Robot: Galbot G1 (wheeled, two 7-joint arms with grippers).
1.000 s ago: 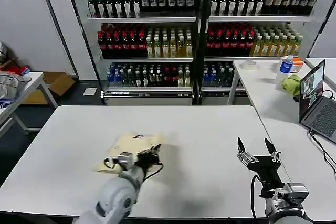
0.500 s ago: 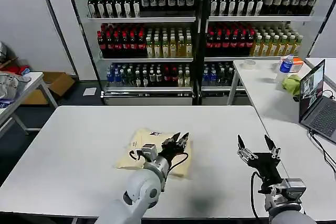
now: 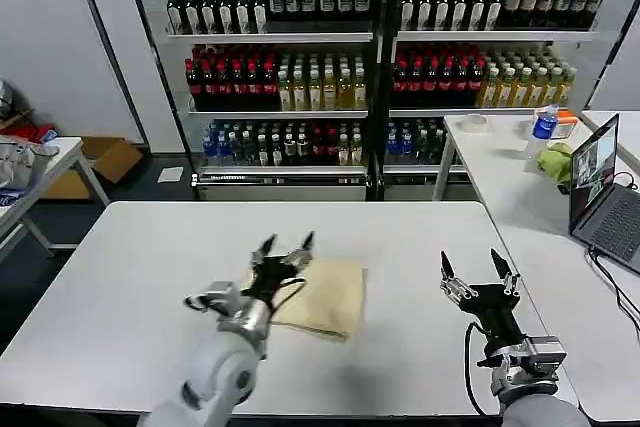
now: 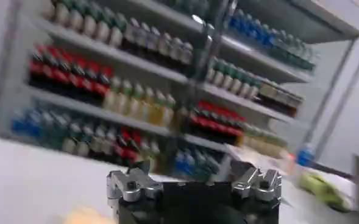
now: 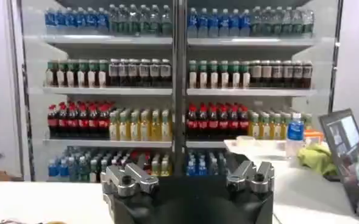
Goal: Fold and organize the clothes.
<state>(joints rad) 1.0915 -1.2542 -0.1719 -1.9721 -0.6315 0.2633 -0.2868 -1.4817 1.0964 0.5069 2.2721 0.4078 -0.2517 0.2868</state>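
Observation:
The clothes are one cream T-shirt (image 3: 328, 297), lying as a folded rectangle on the white table (image 3: 130, 277), a little right of its middle. My left gripper (image 3: 283, 247) is open with its fingers pointing forward, raised over the shirt's left edge and holding nothing. In the left wrist view the left gripper (image 4: 194, 182) faces the bottle shelves. My right gripper (image 3: 470, 268) is open too, hovering above the table to the right of the shirt with a gap between them. The right wrist view has the right gripper (image 5: 188, 178) empty.
Bottle shelves (image 3: 370, 67) stand behind the table. A side table at the right carries a laptop (image 3: 600, 192), a green cloth (image 3: 555, 162), a blue bottle (image 3: 545, 125) and a tape roll (image 3: 474, 123). Another table with a bundle (image 3: 18, 162) is at the far left.
My left gripper has let go of the shirt, opened, and pulled back to the left with its fingers about level. The shirt stays folded. The right gripper shifted slightly left.

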